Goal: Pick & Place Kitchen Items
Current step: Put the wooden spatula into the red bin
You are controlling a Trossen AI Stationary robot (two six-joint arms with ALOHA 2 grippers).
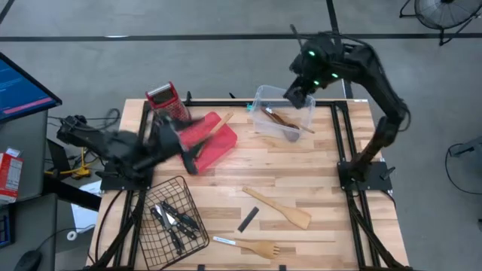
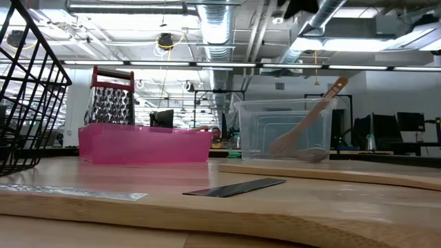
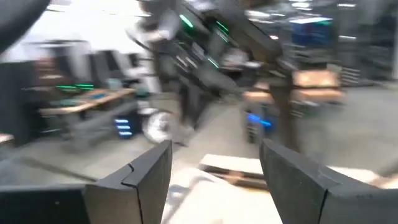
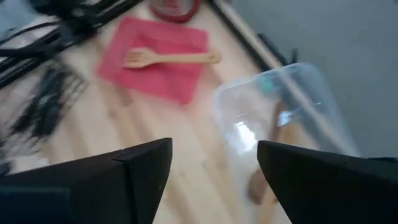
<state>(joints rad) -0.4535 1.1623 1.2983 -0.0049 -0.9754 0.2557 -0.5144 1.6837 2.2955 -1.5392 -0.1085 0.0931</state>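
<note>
- Right gripper (image 1: 298,96): jaws spread and empty, as shown in the right wrist view; it is held above the clear plastic bin (image 1: 284,113) at the upper centre-right of the high view.
- Left gripper (image 1: 190,159): jaws spread with nothing between them in the left wrist view; it is held level, high above the red tray (image 1: 211,139), left of centre.
- Clear plastic bin: a wooden spoon (image 2: 303,124) is seen leaning inside it.
- Red tray: one wooden spatula (image 4: 171,58) lies across it; the box grater (image 1: 167,100) stands just beside it.
- Wire basket (image 1: 175,218), lower left: several black-handled knives (image 1: 172,220) are contained.
- Bare surface (image 1: 316,165), lower centre: a wooden turner (image 1: 280,208), a slotted wooden turner (image 1: 248,245) and a dark flat strip (image 1: 248,219) lie loose.
- Step judged in hand: between picks, nothing being carried by either arm.
- Next move judged to call for: a descent onto a loose wooden item, jaws kept spread across the narrow handle before closing.
</note>
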